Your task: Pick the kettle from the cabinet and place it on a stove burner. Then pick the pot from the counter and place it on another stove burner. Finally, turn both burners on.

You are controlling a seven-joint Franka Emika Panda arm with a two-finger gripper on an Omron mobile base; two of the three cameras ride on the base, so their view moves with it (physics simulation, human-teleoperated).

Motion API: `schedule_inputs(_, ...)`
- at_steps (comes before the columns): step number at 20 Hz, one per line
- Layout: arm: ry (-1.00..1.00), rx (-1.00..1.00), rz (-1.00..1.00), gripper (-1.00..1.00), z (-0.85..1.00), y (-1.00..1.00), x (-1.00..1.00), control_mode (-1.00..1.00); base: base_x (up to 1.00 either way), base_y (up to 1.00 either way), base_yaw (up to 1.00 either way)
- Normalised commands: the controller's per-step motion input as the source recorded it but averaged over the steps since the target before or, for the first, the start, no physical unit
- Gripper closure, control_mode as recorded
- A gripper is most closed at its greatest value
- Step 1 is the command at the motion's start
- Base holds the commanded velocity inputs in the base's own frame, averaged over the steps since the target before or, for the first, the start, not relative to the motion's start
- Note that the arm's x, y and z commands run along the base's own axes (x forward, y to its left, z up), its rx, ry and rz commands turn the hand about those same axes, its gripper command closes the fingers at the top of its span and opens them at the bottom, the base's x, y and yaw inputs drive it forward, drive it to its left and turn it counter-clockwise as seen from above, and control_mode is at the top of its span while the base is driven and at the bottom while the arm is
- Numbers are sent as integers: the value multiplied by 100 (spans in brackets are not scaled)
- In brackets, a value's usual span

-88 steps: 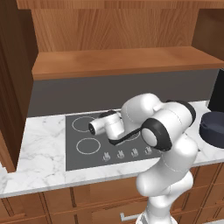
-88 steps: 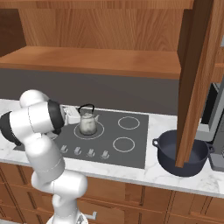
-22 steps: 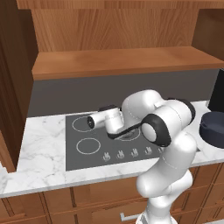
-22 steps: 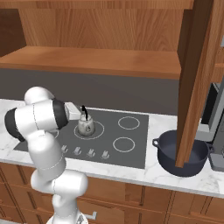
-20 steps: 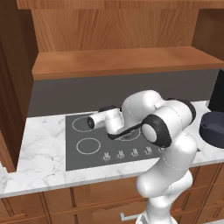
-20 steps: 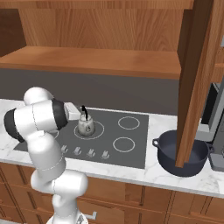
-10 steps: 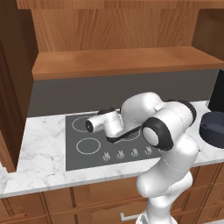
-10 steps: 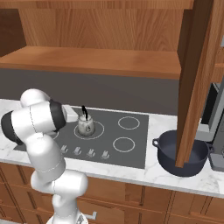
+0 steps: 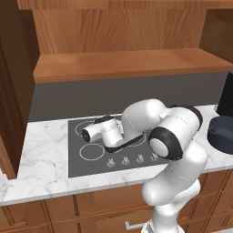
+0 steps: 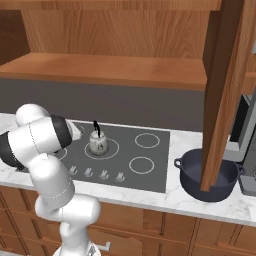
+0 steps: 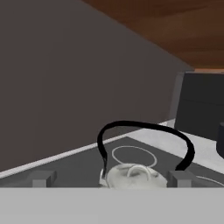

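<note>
Under the brown wooden cabinet (image 10: 110,65), the kettle (image 10: 97,143) stands upright on a rear burner of the cooktop (image 10: 150,165), freed by the gripper (image 11: 111,179), which hangs released beside it, while the pot (image 10: 192,175) waits on the marble worktop (image 10: 30,180), well apart.

Kettle (image 10: 98,143) upright on burner; pot (image 10: 207,174) on counter (image 10: 210,202)

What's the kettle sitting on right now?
The kettle sits on a ringed burner of the dark cooktop; the ring shows around its base, its centre covered.
</note>
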Motion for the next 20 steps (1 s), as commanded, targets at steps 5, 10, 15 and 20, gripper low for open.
schedule_inputs(5, -3, 0, 0, -100, 0, 13, -32, -100, 0, 0, 0)
schedule_inputs(10, 0, 0, 0, -100, 5, 13, -29, -100, 0, 0, 0)
schedule_inputs(15, 0, 0, 0, -100, 12, 26, -26, -100, 0, 0, 0)
schedule_inputs(20, 0, 0, 0, -100, 22, 11, -23, -100, 0, 0, 0)
